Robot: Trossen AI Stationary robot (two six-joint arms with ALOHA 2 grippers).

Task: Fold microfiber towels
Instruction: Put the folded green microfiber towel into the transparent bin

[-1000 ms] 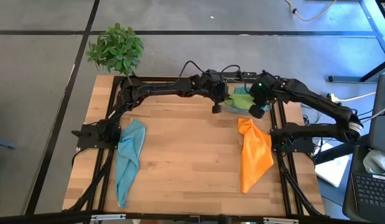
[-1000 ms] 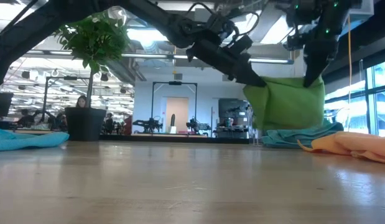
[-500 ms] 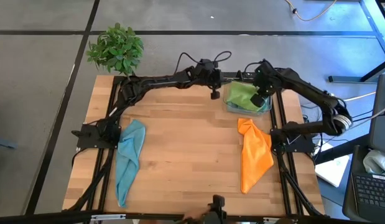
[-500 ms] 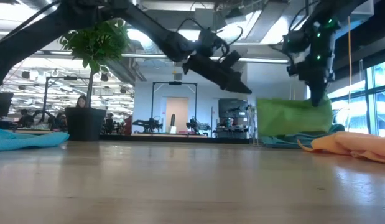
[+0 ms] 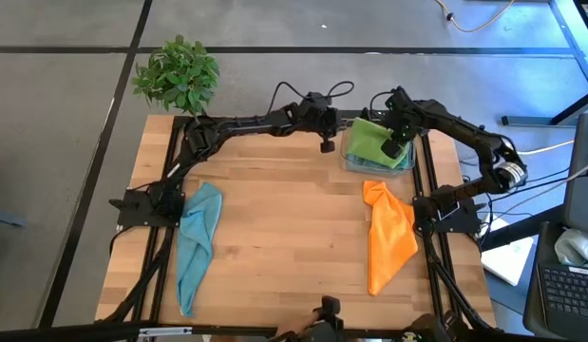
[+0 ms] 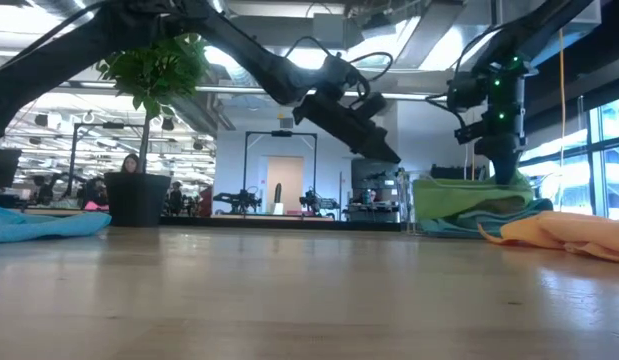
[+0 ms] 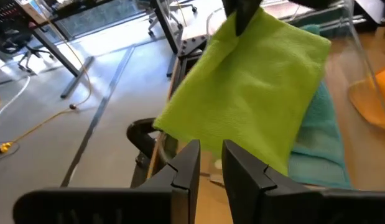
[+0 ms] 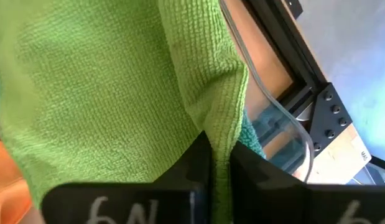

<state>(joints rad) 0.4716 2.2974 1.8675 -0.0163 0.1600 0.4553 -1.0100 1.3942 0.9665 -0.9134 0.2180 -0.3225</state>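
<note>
A: Item one, right gripper (image 5: 393, 149)?
B: Over the clear plastic bin (image 5: 348, 160) at the desk's far right corner. In the right wrist view its fingers (image 8: 201, 163) pinch an edge of the lime green towel (image 5: 371, 142), with only a thin slit between them.

A: Left gripper (image 5: 325, 144)?
B: Just beside the bin, above bare wood. The left wrist view shows a narrow gap between its fingers (image 7: 187, 167); nothing is between them, and the green towel lies apart from them.

A: Towels, by location?
B: Lime green: folded flat on top of the bin's pile. Teal towel (image 7: 316, 146): beneath it in the bin, one edge showing. Orange towel (image 5: 388, 235): crumpled long on the desk's right side, near the right edge, its upper end just beside the bin. Light blue towel (image 5: 196, 237): bunched lengthwise on the left side, near the left edge.

A: Open room?
B: The desk (image 5: 284, 237) is bare wood across the middle, between the blue and orange towels. A potted plant (image 5: 178, 74) stands at the far left corner.
</note>
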